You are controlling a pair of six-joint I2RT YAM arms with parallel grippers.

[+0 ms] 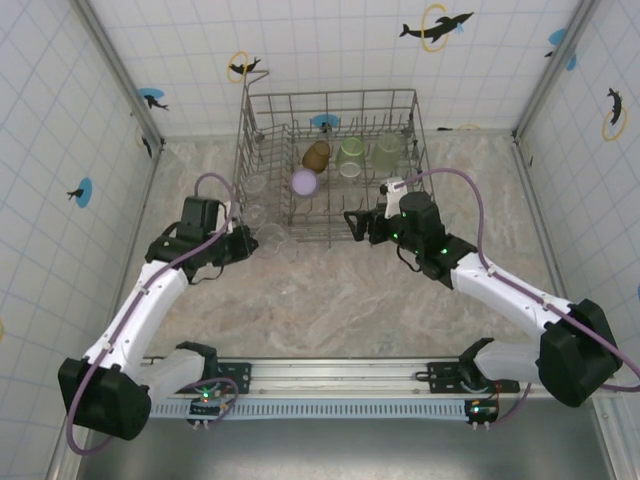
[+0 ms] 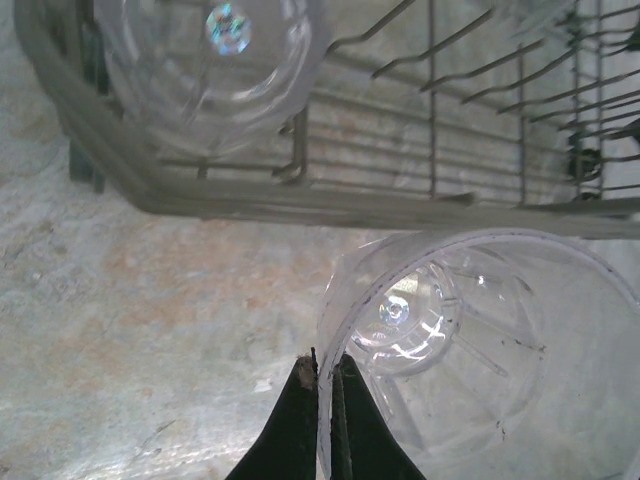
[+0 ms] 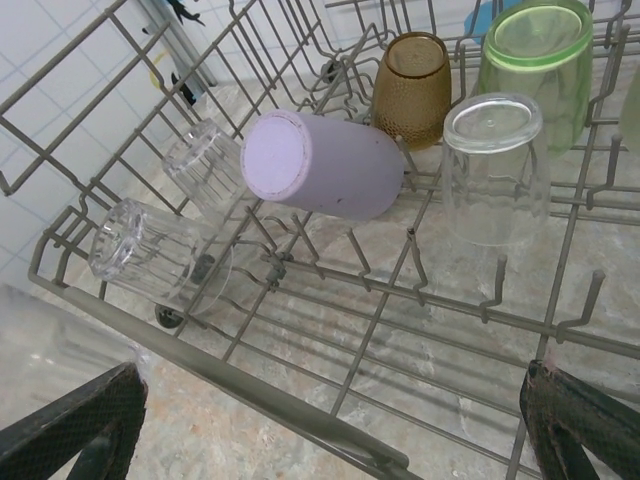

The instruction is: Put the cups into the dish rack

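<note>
Currently: clear cup (image 2: 480,350) pinched at rim wall by closed left gripper (image 2: 325,368), mouth toward wrist, long axis pointing down and right along dish rack's near rail, just outside near-left rail; probably lifted off table (image 2: 150,330), hard to tell. Right gripper (image 1: 354,222) spread wide, empty, at rack's near rail.

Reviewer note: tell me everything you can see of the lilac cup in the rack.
The lilac cup is an opaque, matte, plastic-looking tumbler with a flat round base that is slightly paler than its wall. It lies on its side inside the dish rack, propped on its wire tines. Its base faces the right wrist camera and its mouth is turned away, unseen. Its far end reaches the amber cup; whether they touch is unclear.
</note>
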